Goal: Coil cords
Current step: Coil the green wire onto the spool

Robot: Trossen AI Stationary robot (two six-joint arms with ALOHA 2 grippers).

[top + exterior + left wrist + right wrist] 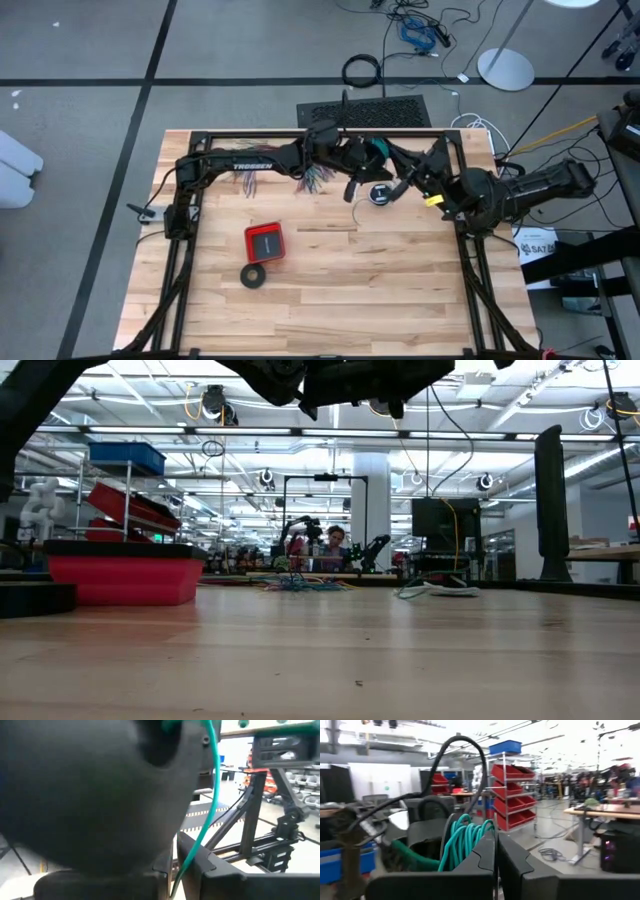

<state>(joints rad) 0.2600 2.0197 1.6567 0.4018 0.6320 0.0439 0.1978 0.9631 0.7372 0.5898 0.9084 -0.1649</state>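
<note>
The teal-green cord shows as a small coil above the table's far middle, between my two grippers. One strand of it runs down into my left gripper, which is shut on it. My right gripper is shut, with the coil just beyond its fingertips. The white cord with its black round piece lies on the table below them. A dark, blurred mass hides most of the left wrist view. My left gripper pinches a single strand of the teal cord between its two fingers, which point about level. The strand runs up from the fingers in a nearly straight line toward the coil, clear of the table. My right gripper: I cannot tell whether its shut fingers touch the coil.
A fanned bundle of many-coloured wires lies at the far middle. A red box and a black ring sit left of centre. A black frame borders the table; a black grille lies beyond its far edge.
</note>
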